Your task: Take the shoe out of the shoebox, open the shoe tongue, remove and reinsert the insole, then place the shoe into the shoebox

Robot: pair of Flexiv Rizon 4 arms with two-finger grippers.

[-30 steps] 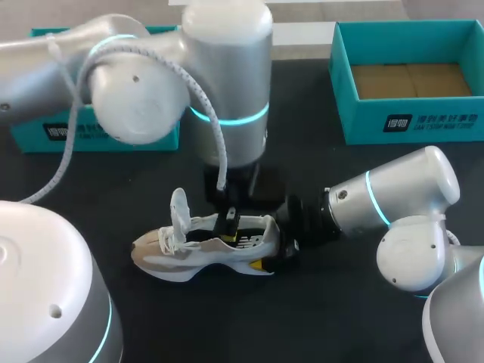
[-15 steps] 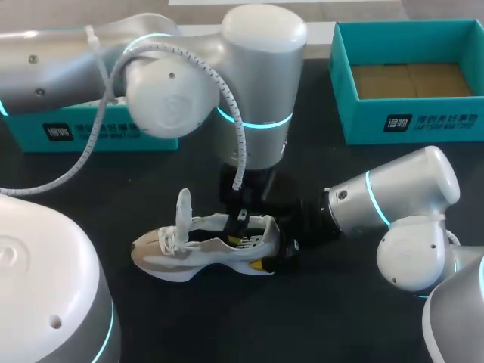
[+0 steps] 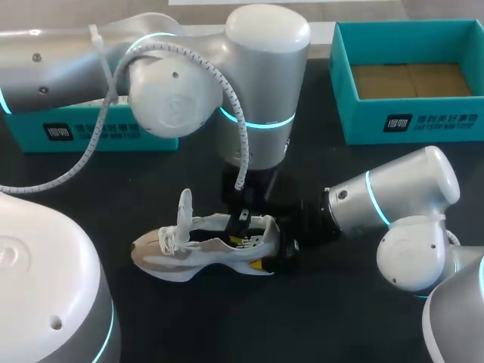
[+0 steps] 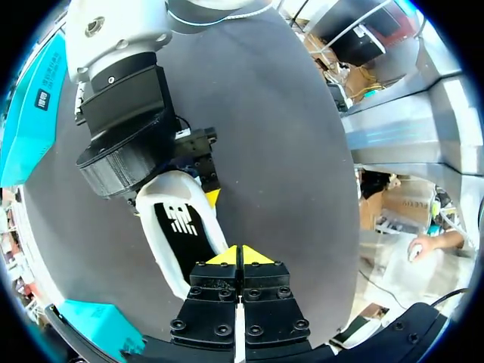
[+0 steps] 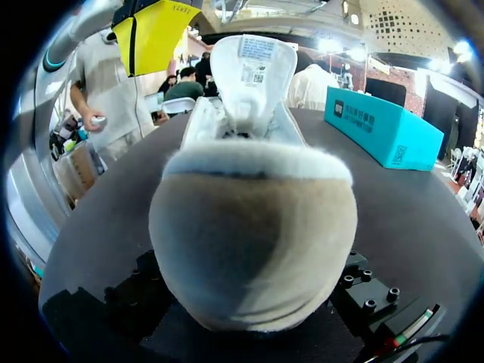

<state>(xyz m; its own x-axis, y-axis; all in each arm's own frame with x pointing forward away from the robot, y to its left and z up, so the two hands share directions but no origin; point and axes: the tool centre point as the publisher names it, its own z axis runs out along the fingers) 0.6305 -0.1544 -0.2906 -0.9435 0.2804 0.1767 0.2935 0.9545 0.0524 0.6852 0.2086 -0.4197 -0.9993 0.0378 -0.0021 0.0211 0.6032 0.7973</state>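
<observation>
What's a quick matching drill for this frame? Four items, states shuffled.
Items:
1. tongue
2. shoebox
3. left tool
4. right tool

States:
A. at the heel of the shoe
B. open on top, nothing inside
C. tips together, over the shoe's opening
D. standing upright

Pairs: 1-D, 2-B, 3-C, 4-A
</observation>
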